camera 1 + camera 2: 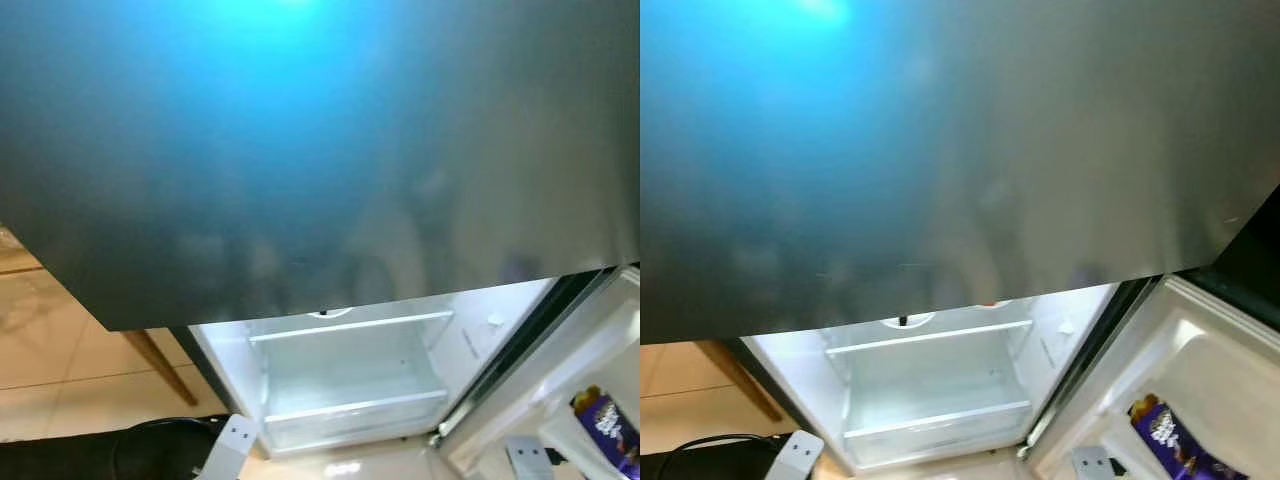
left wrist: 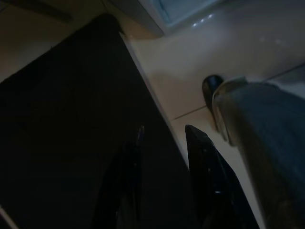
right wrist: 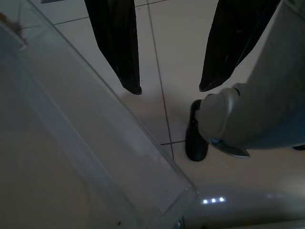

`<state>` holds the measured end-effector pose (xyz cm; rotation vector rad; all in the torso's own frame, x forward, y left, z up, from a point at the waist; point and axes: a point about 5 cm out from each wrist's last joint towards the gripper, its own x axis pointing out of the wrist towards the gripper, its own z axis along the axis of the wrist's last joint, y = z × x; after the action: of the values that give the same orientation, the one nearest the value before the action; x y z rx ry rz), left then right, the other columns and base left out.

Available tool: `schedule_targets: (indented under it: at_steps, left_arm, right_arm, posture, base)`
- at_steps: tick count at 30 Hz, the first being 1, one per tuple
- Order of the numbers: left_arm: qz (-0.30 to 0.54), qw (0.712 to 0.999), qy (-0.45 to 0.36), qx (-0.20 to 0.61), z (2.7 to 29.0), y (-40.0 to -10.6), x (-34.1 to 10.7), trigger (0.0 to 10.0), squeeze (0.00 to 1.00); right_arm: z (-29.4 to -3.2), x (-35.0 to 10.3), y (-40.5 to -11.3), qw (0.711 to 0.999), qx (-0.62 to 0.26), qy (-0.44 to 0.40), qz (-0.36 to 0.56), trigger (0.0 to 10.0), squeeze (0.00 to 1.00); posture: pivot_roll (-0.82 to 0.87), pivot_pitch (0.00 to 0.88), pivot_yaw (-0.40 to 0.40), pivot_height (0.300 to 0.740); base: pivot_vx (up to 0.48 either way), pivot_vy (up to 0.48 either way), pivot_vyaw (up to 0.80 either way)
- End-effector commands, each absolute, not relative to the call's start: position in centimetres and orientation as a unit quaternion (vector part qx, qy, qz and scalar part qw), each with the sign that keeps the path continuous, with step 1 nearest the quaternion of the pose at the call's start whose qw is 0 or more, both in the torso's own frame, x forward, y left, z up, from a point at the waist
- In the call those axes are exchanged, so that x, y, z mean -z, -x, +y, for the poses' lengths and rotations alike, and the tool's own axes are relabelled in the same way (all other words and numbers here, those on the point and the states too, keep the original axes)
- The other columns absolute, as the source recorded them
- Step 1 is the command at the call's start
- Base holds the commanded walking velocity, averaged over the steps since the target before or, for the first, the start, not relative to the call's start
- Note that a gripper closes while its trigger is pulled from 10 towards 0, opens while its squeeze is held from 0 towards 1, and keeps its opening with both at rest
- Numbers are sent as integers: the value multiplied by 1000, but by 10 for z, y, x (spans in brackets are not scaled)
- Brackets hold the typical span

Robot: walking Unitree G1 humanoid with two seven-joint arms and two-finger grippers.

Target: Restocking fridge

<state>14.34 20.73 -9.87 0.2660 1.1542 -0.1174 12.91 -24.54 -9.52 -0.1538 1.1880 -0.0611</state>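
Most of the white lit fridge (image 1: 350, 380) hides behind its big grey upper door (image 1: 320, 150). Both grippers, left (image 2: 162, 136) and right (image 3: 169, 88), hang apart-fingered, holding nothing.

Brushed, faintly glossy metal fridge door (image 1: 320, 150), smooth white plastic fridge interior (image 1: 350, 370), glossy floor tiles (image 3: 167, 57).

left tool (image 2: 162, 136) parted, right tool (image 3: 170, 88) parted

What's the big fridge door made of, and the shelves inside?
The upper fridge door looks like smooth dark metal with a soft sheen, since it mirrors blue light. The shelves look like clear glass or plastic edged in white; you can see through them.
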Motion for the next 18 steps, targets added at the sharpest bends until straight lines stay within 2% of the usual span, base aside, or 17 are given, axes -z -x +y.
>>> schedule_targets:
  at_steps: [1,4,8,18]
  left_arm:
    - [549,830,-98,33,207,-140,100,10000,0]
    - [556,821,-119,55,204,-135,102,10000,0]
    - [558,822,-105,45,203,-135,103,10000,0]
    - [539,830,-122,69,196,-151,98,10000,0]
  right_arm:
    - [-248,95,-127,821,15,88,564,10000,0]
    - [-249,93,-131,822,15,97,561,10000,0]
    - [-249,90,-141,830,17,94,549,10000,0]
    - [-232,91,-150,832,-9,101,546,10000,0]
  posture:
    - [-50,0,-23,740]
    - [-65,0,-24,740]
    - [-63,0,-12,740]
    - [-24,0,-14,740]
  base:
    - [0,0,0]
    - [0,0,0]
    - [0,0,0]
    - [0,0,0]
